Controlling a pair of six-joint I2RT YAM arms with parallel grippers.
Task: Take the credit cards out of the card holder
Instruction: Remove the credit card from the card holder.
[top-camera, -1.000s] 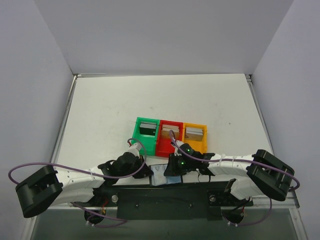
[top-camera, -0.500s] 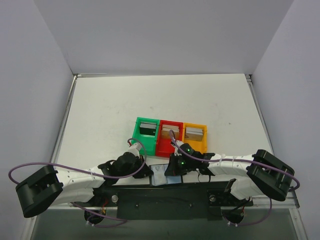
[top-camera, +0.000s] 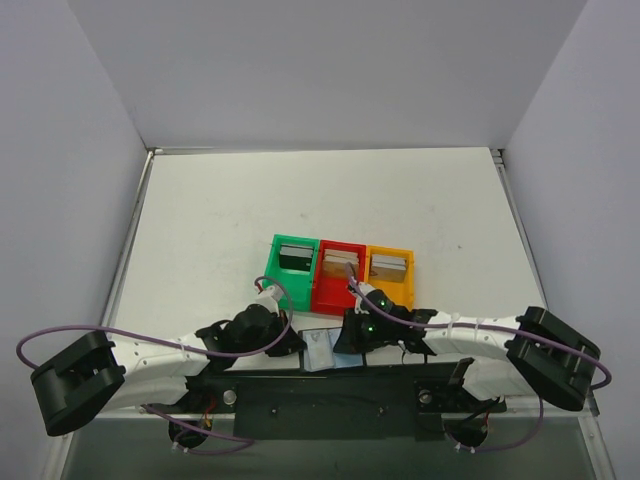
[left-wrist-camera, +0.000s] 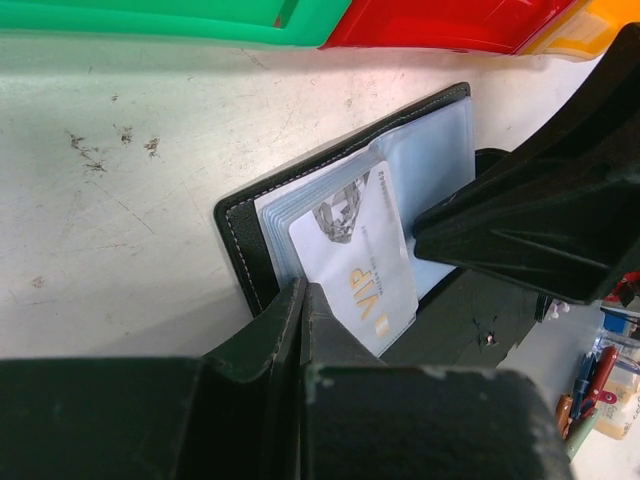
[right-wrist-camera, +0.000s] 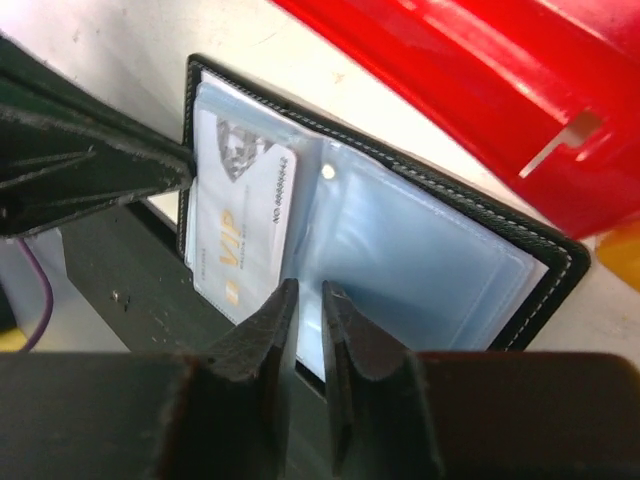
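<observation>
The card holder (top-camera: 318, 350) is a black leather wallet (left-wrist-camera: 236, 226) lying open at the table's near edge, with clear plastic sleeves (right-wrist-camera: 420, 270). A pale credit card marked VIP (right-wrist-camera: 240, 215) sits in its left sleeves (left-wrist-camera: 355, 262). My left gripper (left-wrist-camera: 303, 291) is shut, its tip at the wallet's left edge beside that card. My right gripper (right-wrist-camera: 305, 288) has its jaws nearly together over the near edge of a clear sleeve at the wallet's fold. Both grippers (top-camera: 300, 345) (top-camera: 342, 343) meet over the wallet in the top view.
Just behind the wallet stands a row of joined boxes, green (top-camera: 276, 268), red (top-camera: 330, 294) and orange (top-camera: 404, 284), each with a grey or tan card (top-camera: 294, 256) standing in it. The black base plate (top-camera: 320, 395) lies along the near edge. White walls close the table.
The right jaws are still nearly shut at the sleeve edge. The right arm's elbow has swung right and lower. The left arm has not moved.
</observation>
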